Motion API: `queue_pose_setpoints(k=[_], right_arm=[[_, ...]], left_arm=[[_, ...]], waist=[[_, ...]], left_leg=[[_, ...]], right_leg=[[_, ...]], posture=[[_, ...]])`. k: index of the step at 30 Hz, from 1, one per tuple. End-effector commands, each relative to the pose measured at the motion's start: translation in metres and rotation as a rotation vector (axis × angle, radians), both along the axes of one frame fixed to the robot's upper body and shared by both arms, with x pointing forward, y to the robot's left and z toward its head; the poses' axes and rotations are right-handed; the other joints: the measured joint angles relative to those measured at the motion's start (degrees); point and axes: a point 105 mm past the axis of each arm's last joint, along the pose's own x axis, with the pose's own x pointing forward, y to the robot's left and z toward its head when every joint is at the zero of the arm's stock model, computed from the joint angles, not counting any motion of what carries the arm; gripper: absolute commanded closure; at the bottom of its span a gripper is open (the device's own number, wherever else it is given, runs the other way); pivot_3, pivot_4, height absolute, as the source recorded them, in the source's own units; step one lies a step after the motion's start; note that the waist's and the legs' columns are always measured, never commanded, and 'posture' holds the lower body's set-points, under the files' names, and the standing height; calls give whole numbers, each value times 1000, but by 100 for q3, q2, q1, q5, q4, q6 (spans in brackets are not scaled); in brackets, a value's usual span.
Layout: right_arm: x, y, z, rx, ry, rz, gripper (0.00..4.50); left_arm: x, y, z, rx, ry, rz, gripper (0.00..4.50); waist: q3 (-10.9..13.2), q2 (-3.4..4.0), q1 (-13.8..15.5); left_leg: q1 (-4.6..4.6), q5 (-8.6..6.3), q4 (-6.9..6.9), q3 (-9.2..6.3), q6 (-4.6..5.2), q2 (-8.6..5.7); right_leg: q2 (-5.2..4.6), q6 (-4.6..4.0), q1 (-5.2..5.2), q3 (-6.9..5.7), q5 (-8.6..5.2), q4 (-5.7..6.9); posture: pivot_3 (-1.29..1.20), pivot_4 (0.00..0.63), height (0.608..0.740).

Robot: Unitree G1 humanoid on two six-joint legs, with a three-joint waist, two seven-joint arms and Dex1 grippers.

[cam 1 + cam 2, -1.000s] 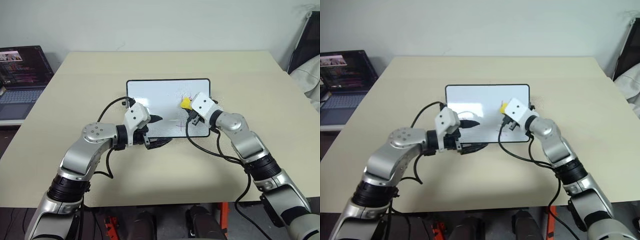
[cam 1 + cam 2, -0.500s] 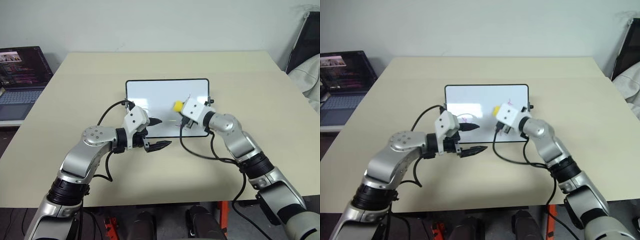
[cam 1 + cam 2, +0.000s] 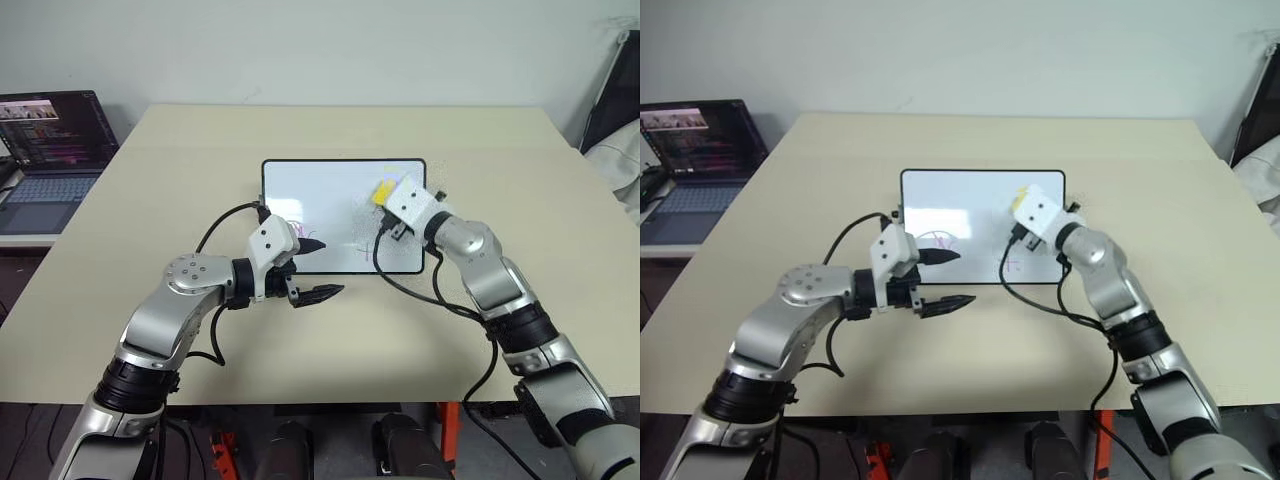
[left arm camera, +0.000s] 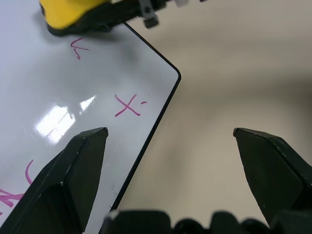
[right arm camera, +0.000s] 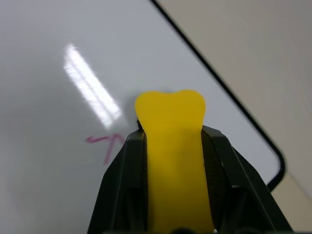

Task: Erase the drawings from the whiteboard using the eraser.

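Right hand (image 3: pixel 385 200) clamped on small yellow block eraser (image 3: pixel 383 192), swung back right to glossy black-framed whiteboard's (image 3: pixel 330 180) far-right scribble (image 5: pixel 105 143). Three pink drawings remain. Left hand (image 3: pixel 312 268), fingers apart, idles at near edge.

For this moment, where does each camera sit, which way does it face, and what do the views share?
Eye views: on the head, looking forward and down at the table, whiteboard, laptop and both arms.
Left wrist view: along the open left gripper at the whiteboard's corner, cross and eraser.
Right wrist view: along the right gripper, shut on the eraser, at the whiteboard.
Shared: eraser, whiteboard.
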Motion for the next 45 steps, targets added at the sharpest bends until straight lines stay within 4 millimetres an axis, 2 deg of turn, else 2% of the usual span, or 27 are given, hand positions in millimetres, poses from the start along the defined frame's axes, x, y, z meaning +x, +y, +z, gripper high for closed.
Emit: queue_pose_setpoints(k=[1,3,6,8,10,14,19,23,28,31,33,35,38,45], right_arm=[[-13,2,-32,-75,145,52,3375],[-8,-2,-27,-83,104,15,3375],[12,-15,2,-16,-57,-116,3376],[18,-18,16,40,-111,-154,3377],[21,-20,20,47,-133,-168,3377],[22,-19,10,24,-88,-159,3377],[0,-11,-30,-61,132,-29,3377],[-4,-9,-29,-61,141,-10,3377],[20,-17,18,14,-109,-148,3377],[26,-22,30,33,-175,-190,3377],[28,-25,27,29,-161,-202,3377],[27,-25,14,10,-103,-185,3377],[19,-22,-7,-19,-2,-143,3378],[-2,-17,-29,-113,117,-44,3378]], left_arm=[[-5,-6,13,-13,-52,-33,0],[-4,-6,13,-14,-52,-34,0],[-7,-6,13,-12,-45,-45,0],[-9,-7,11,-11,-40,-51,0],[-10,-7,11,-11,-37,-54,0],[-10,-8,9,-13,-34,-58,0],[-9,-6,7,-13,-32,-55,0],[-8,-5,6,-13,-32,-54,0],[-10,-7,5,-16,-28,-63,0],[-11,-8,6,-15,-27,-66,0],[-11,-8,6,-15,-27,-66,0],[-11,-8,6,-16,-27,-65,0],[-11,-7,7,-16,-30,-61,0],[-10,-7,9,-16,-32,-56,0]], waist=[[0,0,-22],[0,0,-52],[2,2,-63],[3,2,-64],[3,2,-61],[3,2,-59],[3,1,-60],[3,2,-87],[4,3,-97],[6,3,-88],[6,3,-79],[6,3,-78],[6,3,-80],[6,3,-86]], left_leg=[[8,0,1,-1,0,0],[17,0,1,0,0,2],[45,1,0,0,1,5],[70,2,-1,2,2,5],[74,5,-3,1,7,5],[67,4,-10,1,8,4],[67,3,-13,-1,10,4],[75,3,-14,1,10,8],[85,4,-12,4,9,10],[83,6,-12,2,10,8],[77,5,-15,2,11,6],[65,4,-17,0,11,4],[62,3,-19,1,11,3],[69,3,-21,1,11,7]], right_leg=[[0,0,8,0,0,-1],[1,1,17,1,-1,-3],[2,2,47,-1,-2,-7],[5,12,76,-2,-8,-17],[6,20,83,-1,-5,-29],[6,3,81,1,6,-43],[2,4,81,2,6,-45],[3,12,85,4,1,-45],[2,27,91,6,-4,-43],[3,28,89,5,-2,-43],[3,22,85,5,0,-46],[2,4,77,4,11,-49],[0,5,76,5,11,-52],[0,28,79,5,-4,-53]], posture=[[0,150,740],[0,150,740],[0,150,740],[0,150,740],[0,150,740],[0,150,740],[0,150,740],[0,150,740],[0,150,740],[0,150,740],[0,150,740],[0,150,740],[0,150,740],[0,150,740]])
